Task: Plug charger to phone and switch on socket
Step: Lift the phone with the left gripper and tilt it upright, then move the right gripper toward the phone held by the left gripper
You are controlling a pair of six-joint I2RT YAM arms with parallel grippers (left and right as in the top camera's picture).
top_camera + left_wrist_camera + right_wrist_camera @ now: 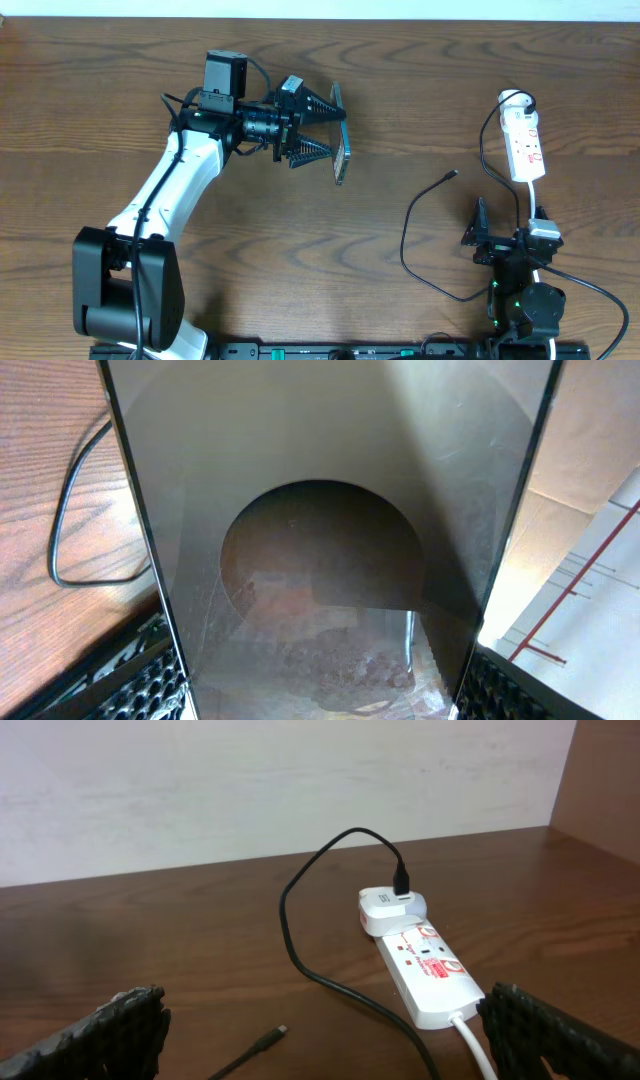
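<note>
Your left tool clamps the flat dark grey phone on edge, likely to keep its port reachable. The thin black charger tip lies on the wooden counter before your open right tool.

the phone, flat and dark, is turned on edge between the fingers of the left gripper. the charger, a thin black cable, loops across the table from the white socket. its plug tip lies free, well apart from the phone.
</note>
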